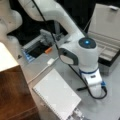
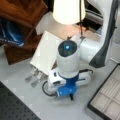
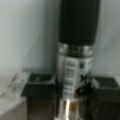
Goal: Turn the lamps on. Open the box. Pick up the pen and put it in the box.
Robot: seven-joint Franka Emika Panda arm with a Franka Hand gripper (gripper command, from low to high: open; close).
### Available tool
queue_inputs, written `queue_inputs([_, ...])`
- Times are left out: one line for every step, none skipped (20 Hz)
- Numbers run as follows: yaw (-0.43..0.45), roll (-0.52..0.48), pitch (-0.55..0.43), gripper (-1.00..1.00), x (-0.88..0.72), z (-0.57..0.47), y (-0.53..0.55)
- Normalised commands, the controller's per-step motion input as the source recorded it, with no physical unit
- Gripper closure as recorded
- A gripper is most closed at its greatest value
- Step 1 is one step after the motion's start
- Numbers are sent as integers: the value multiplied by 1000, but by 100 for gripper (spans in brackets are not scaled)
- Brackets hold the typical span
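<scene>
The pen (image 3: 76, 50) sits clamped in the gripper (image 3: 72, 87) over the table, the box (image 1: 107, 32) open nearby.

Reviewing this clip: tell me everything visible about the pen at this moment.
The pen is slim, with a black matte barrel above a silvery band carrying a white printed label. In the wrist view it runs lengthwise between the end effector fingers, whose dark pads sit at either side and appear to clamp it. In a front view only its thin dark tip pokes out below the wrist, just above the grey table.
</scene>
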Motion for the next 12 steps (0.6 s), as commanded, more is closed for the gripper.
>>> queue_inputs([-258,-99,47,100,-181,262,239])
queue_inputs([-256,-101,50,100,-193,274,226])
queue_inputs([-270,-115,60,100,-210,306,216])
queue_inputs([-286,-132,87,100,-220,342,203])
queue_inputs([-272,-140,101,100,-223,386,185])
queue_inputs([-235,-139,96,100,-216,381,163])
queue_inputs([-241,-140,94,100,-203,383,145])
queue_inputs([-238,-143,86,100,-190,382,123])
queue_inputs([-213,-138,73,100,-169,350,103])
queue_inputs([-241,-151,82,100,-152,331,90])
queue_inputs([-255,-160,83,100,-137,333,90])
queue_inputs([-263,-164,85,100,-124,341,99])
